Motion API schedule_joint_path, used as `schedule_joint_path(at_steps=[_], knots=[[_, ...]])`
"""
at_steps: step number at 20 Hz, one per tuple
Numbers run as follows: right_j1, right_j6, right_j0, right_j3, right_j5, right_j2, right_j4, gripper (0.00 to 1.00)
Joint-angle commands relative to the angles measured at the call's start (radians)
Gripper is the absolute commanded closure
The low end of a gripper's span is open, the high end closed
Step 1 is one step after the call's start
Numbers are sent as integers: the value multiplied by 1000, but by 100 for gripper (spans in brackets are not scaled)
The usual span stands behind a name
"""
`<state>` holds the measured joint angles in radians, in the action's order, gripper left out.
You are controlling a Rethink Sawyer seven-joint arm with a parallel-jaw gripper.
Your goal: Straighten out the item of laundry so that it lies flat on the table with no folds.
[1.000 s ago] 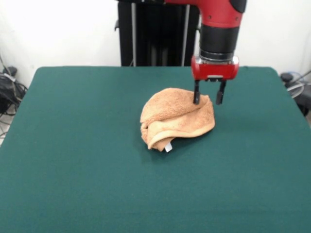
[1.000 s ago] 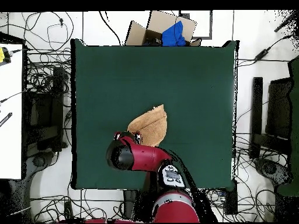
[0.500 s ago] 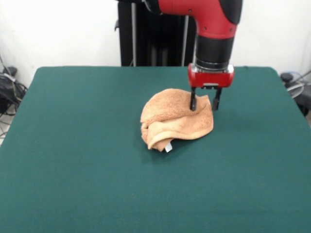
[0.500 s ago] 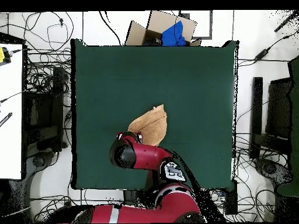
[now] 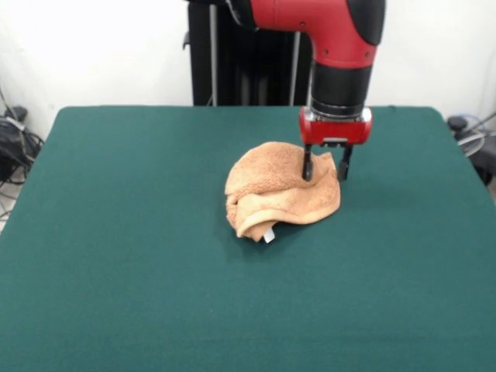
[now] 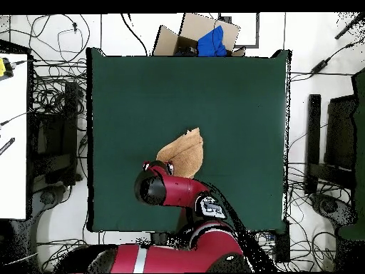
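Note:
The item of laundry (image 5: 279, 192) is a light-orange towel, bunched and folded into a rounded heap near the middle of the green table (image 5: 116, 256). A tiny white tag pokes out at its front edge. My gripper (image 5: 324, 172) hangs open over the heap's far right corner, with one finger down on the cloth and the other just past the towel's edge. In the overhead view the red arm covers part of the towel (image 6: 187, 151), and the gripper itself is hidden under the wrist.
A cardboard box (image 6: 196, 34) with blue cloth inside sits beyond the table's top edge in the overhead view. Cables and equipment lie on the floor around the table. Open green surface surrounds the towel on all sides.
The gripper has shifted slightly left and lowered onto the towel's far right corner. The towel's heap looks unchanged.

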<state>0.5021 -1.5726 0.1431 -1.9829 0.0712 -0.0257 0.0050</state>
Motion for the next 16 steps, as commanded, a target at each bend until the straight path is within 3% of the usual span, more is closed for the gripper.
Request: schedule_joint_path(at_steps=[1,4,5,16], knots=[[-41,-171,2,62,58,-38,-14,0],[-42,-171,-1,64,64,-34,-15,0],[-42,-171,1,63,61,-35,-14,100],[-5,-190,-3,36,68,-38,-2,100]])
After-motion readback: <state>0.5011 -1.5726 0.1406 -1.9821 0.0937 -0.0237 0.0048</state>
